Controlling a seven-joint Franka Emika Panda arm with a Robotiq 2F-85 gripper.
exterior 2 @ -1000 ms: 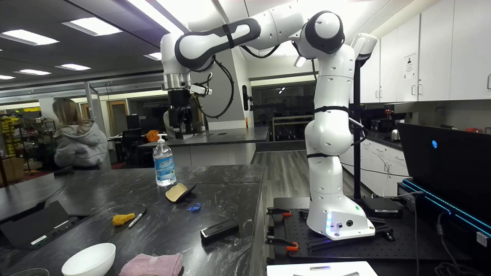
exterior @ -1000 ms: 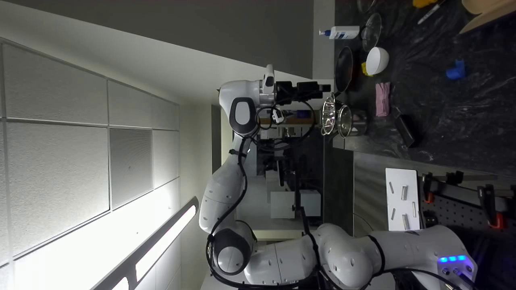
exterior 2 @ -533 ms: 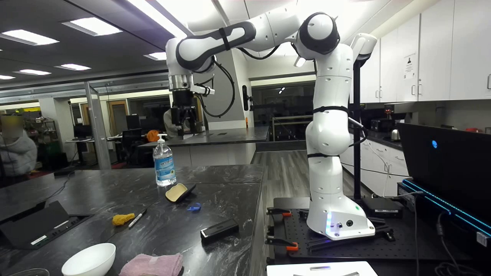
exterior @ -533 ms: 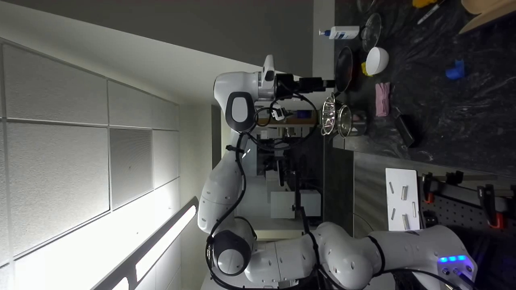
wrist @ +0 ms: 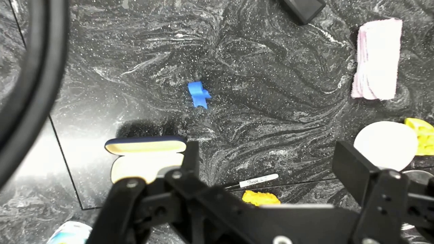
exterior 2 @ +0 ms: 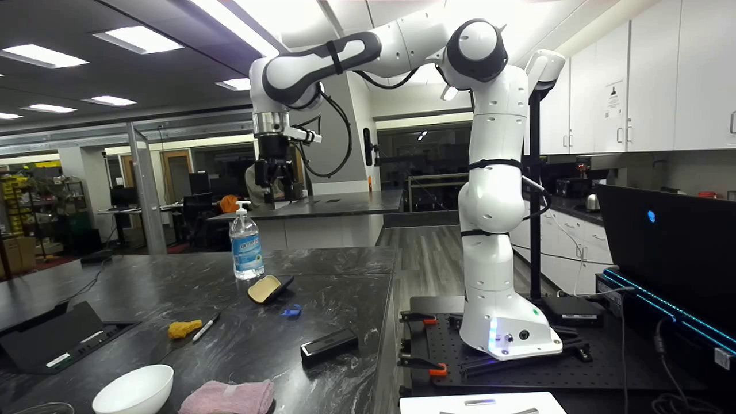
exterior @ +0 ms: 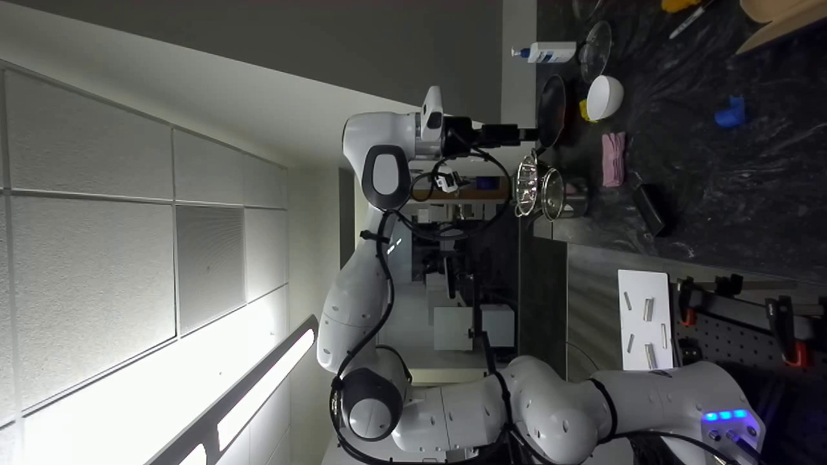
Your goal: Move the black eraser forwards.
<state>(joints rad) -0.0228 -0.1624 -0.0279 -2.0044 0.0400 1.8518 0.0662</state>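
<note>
The black eraser point(exterior 2: 329, 346) lies flat on the dark marbled table near its edge on the robot's side. It also shows in an exterior view point(exterior: 651, 210) and, cut off by the top edge, in the wrist view point(wrist: 303, 8). My gripper point(exterior 2: 280, 200) hangs high above the table, pointing down, well apart from the eraser. In the wrist view my gripper point(wrist: 266, 149) is wide open with nothing between its fingers. It also shows side-on in an exterior view point(exterior: 533, 134).
A pink cloth point(wrist: 378, 59), a white bowl point(wrist: 386, 145), blue tape point(wrist: 198, 95), an open glasses case point(wrist: 145, 144), a marker point(wrist: 258, 180) and a yellow lump point(wrist: 260, 198) lie about. A tall sanitizer bottle point(exterior 2: 247, 247) stands near the case. Pots point(exterior: 552, 194) stand by the table edge.
The arm and gripper have shifted slightly sideways over the second, then nearly stopped in the last half second. The eraser has not moved. A person in the background has walked out of view.
</note>
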